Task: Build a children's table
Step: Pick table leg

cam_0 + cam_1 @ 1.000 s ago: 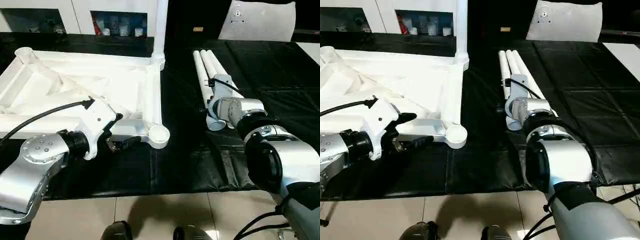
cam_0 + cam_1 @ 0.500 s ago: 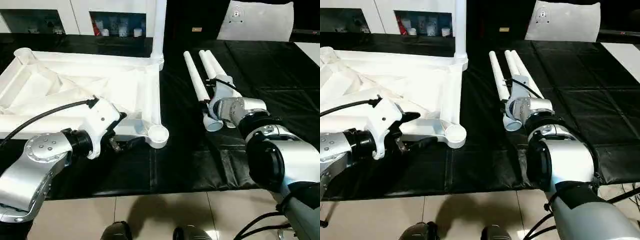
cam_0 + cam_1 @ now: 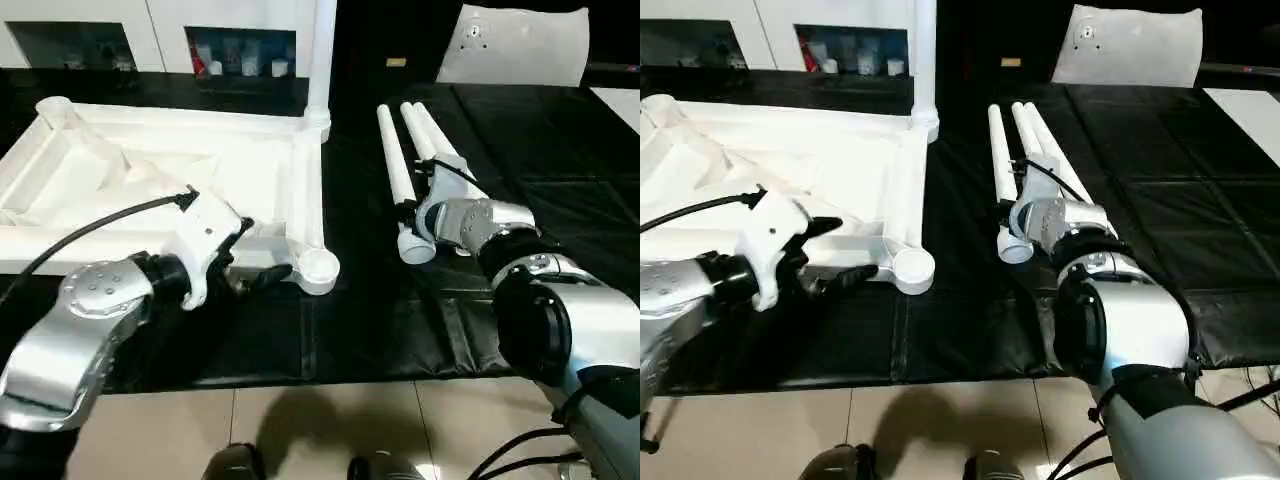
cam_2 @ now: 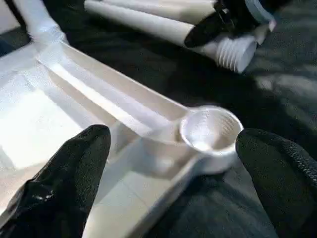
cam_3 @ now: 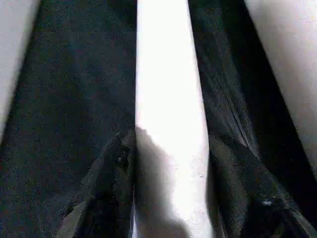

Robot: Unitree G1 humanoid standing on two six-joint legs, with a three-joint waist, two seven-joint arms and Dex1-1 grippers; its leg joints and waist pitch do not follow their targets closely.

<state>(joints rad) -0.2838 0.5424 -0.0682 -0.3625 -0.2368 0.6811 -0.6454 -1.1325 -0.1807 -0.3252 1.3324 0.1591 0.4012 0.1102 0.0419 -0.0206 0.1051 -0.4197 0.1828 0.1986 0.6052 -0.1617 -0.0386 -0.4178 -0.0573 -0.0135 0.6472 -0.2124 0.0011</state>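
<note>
The tabletop (image 3: 200, 170) lies underside up on the left of the bench (image 3: 560, 150), one leg already standing in its far corner socket. My left end effector (image 4: 173, 163) is released, fingers spread either side of the near corner socket (image 4: 210, 130). My right end effector (image 5: 168, 163) grasps a loose leg (image 3: 396, 170) near its threaded end. Step in hand: fitting the second leg. Next move: lift it, upend it, align thread with socket.
</note>
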